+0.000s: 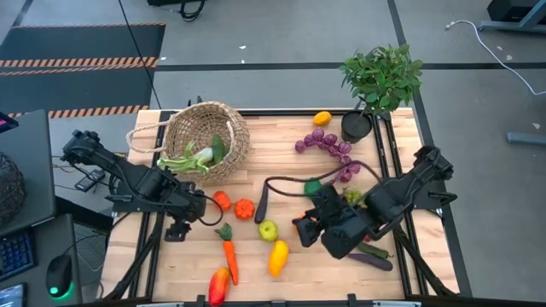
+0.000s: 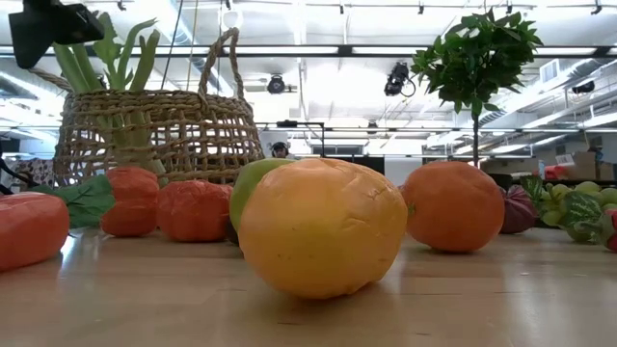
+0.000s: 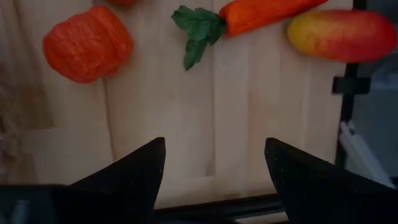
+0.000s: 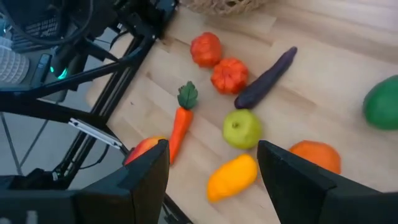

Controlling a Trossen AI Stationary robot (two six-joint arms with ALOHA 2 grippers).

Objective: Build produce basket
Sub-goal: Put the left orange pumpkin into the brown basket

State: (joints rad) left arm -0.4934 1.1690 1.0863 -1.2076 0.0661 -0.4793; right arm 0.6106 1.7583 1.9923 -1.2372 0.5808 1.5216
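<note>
Even overhead light falls on the wooden table in the high view, with only soft, short shadows beside the produce. In the low view, ceiling light strips burn nearly white and wash out the room behind, while the tabletop carries a warm sheen and faint reflections; the yellow fruit closest to the lens is soft-edged. The left wrist view is dim and blurred, its dark fingers near-silhouettes. The right wrist view is brighter, though the fingers in its foreground are out of focus.
</note>
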